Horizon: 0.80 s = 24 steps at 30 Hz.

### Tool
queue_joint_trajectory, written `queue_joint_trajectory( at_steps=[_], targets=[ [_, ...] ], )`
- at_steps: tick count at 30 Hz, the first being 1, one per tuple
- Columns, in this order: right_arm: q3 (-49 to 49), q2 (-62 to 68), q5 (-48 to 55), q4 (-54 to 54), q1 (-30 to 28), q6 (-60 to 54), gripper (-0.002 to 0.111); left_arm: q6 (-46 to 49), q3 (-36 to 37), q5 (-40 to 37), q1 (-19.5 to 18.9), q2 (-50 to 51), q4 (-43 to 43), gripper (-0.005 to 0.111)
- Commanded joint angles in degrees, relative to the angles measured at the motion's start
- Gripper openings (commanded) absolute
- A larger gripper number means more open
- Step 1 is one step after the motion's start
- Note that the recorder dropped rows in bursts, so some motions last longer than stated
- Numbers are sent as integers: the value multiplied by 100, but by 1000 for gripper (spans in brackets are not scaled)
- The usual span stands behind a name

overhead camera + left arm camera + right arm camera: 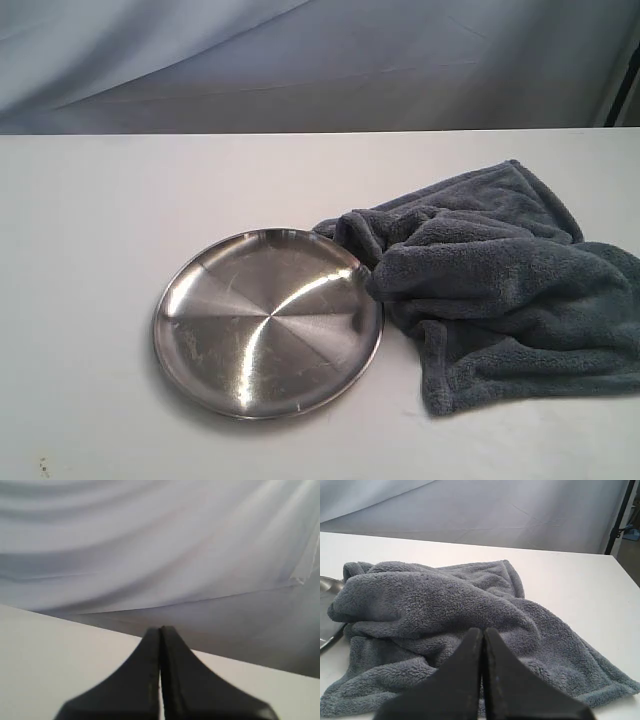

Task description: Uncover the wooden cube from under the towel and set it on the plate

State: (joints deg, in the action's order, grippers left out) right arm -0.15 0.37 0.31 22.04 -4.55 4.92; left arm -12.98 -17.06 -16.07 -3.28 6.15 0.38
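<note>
The blue-grey fleece towel (500, 275) lies bunched on the white table at the right, its left fold touching the steel plate's (268, 320) rim. The wooden cube is hidden; no part of it shows. In the right wrist view the towel (445, 610) fills the middle and a sliver of the plate (329, 587) shows at the edge. My right gripper (483, 632) is shut with nothing in it, hovering short of the towel. My left gripper (160, 630) is shut and empty above bare table. Neither gripper appears in the exterior view.
The white table (90, 250) carries only the plate and towel. A grey cloth backdrop (300, 60) hangs behind the far edge. A dark stand pole (618, 515) rises at the table's far right corner.
</note>
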Motion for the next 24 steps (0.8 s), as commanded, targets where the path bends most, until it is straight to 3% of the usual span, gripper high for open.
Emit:
queue_joint_trajectory(
  at_steps=[1,8,15,24],
  targets=[
    [15,-37,68,28,0,23,3,927,-363,-354,57,288,70,2],
    [15,-37,68,28,0,23,3,2376,-937,-1365,522,756,-38,1],
    [15,-37,68,28,0,23,3,2540,-1404,-2184,1050,1275,-38,0],
    [15,-37,68,28,0,23,3,2874,-2140,-2947,1454,2204,-81,0]
  ],
)
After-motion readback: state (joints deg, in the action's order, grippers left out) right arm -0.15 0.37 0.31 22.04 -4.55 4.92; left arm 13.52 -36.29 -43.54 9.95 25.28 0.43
